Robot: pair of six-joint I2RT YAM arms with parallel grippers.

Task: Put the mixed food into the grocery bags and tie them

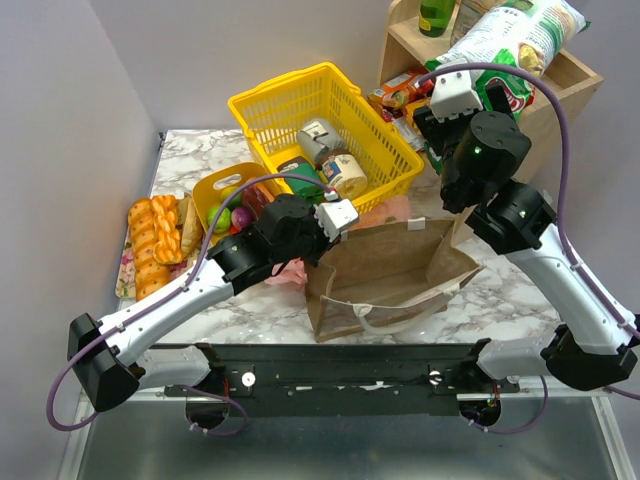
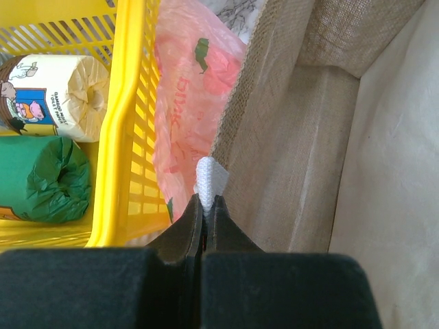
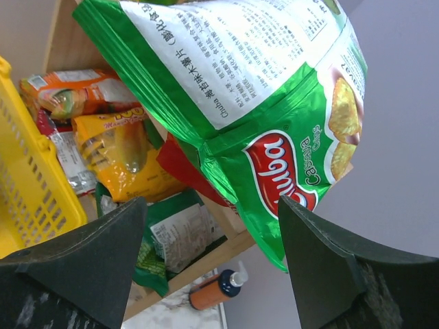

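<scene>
The green-and-white crisp packet (image 1: 515,40) lies on top of a wooden shelf at the back right. In the right wrist view the packet (image 3: 274,103) hangs just beyond my open right gripper (image 3: 212,233), whose fingers do not touch it. In the top view the right gripper (image 1: 432,118) is up by the shelf. My left gripper (image 2: 206,205) is shut on the white handle (image 2: 210,177) of the brown cloth bag (image 2: 309,137), which stands open at the table's front (image 1: 390,265). The pink plastic bag (image 2: 192,103) lies between the cloth bag and the basket. Toy fruit (image 1: 228,216) sits in a yellow tub.
A yellow mesh basket (image 1: 300,95) holds wrapped rolls behind the cloth bag. A braided bread loaf (image 1: 155,245) lies at the left. The wooden shelf (image 1: 570,75) holds more snack packets (image 3: 123,147). An orange pump bottle (image 3: 216,291) lies below it.
</scene>
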